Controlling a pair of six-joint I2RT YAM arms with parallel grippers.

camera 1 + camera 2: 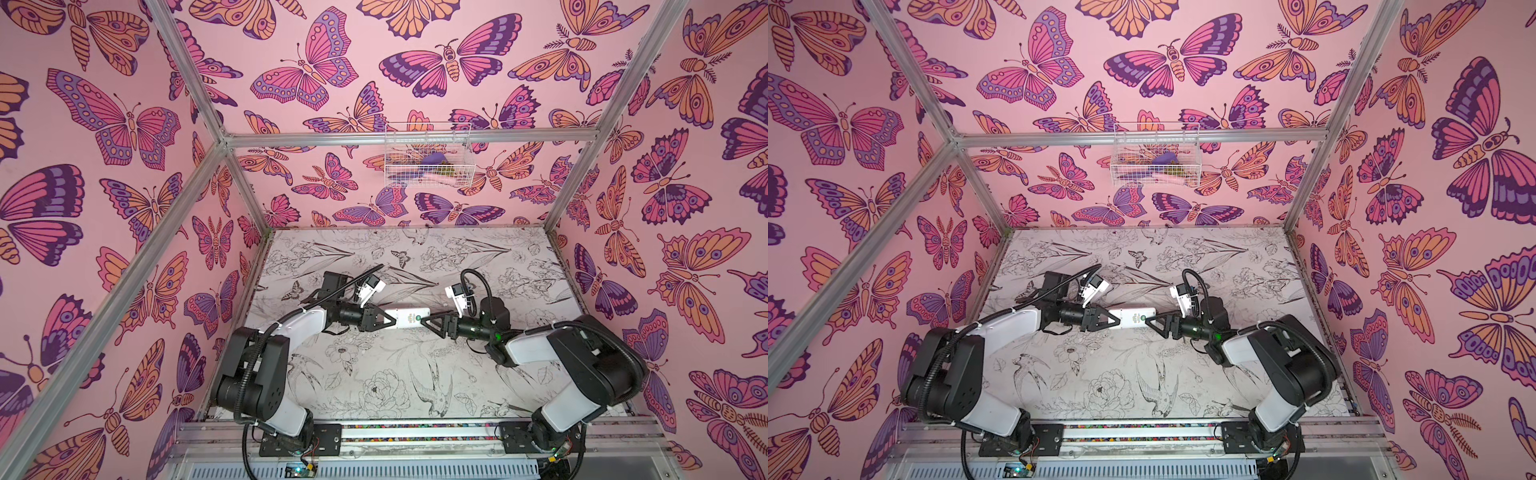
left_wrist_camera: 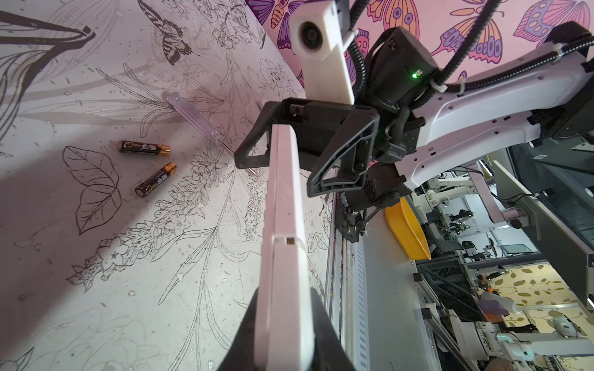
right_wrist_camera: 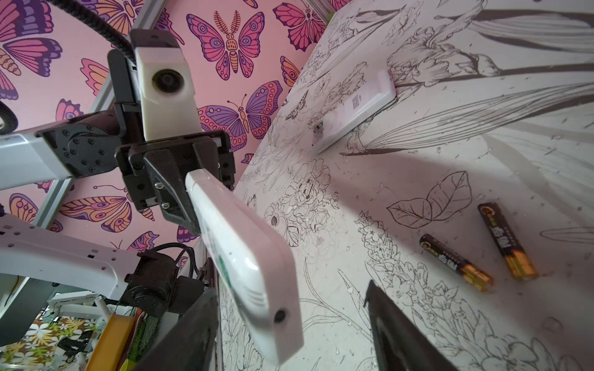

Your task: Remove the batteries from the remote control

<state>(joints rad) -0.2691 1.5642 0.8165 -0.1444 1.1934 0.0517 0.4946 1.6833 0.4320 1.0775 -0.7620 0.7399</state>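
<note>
Left gripper point(image 1: 392, 319) is seen clamped on one end of the white remote control point(image 1: 409, 318), which is held clear of the table point(image 1: 374, 365). At the other end the right gripper point(image 1: 424, 321) is set with its jaws wide apart, straddling the remote with no grip to be seen. A second white piece point(image 3: 356, 109) is laid flat on the table, out toward the left gripper. A clear-handled screwdriver point(image 2: 193, 117) and two black batteries point(image 2: 144, 148) are laid loose on the table, nearer the right gripper.
</note>
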